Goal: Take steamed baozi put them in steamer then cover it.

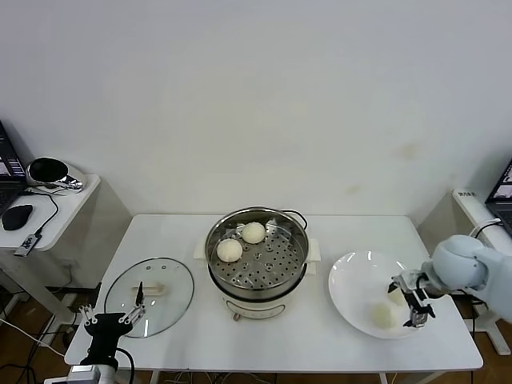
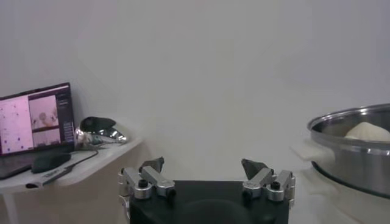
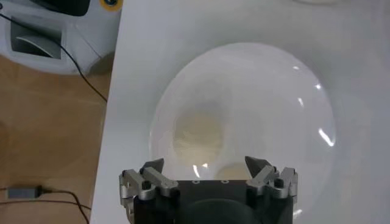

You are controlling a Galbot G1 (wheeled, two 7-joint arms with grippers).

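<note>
The steel steamer (image 1: pixel 276 264) stands mid-table on its cream base, uncovered, with two baozi (image 1: pixel 230 250) (image 1: pixel 254 232) inside. Two more baozi (image 1: pixel 384 314) (image 1: pixel 396 296) lie on a white plate (image 1: pixel 352 280) to the right. Over that plate's right side hovers my right gripper (image 1: pixel 416 310), open. Its wrist view shows one bun (image 3: pixel 198 135) ahead of the open gripper (image 3: pixel 205 164) and a second (image 3: pixel 228 172) partly hidden under it. The glass cover (image 1: pixel 172 292) lies flat at the table's left. My left gripper (image 1: pixel 112 314) stays open and empty at the near left corner.
A black loop handle sticks out at the steamer's back right rim. A side table (image 1: pixel 48 204) at the left holds a laptop (image 2: pixel 33 119), a mouse (image 2: pixel 52 161) and a shiny object. The floor and cables lie past the table's right edge (image 3: pixel 113 103).
</note>
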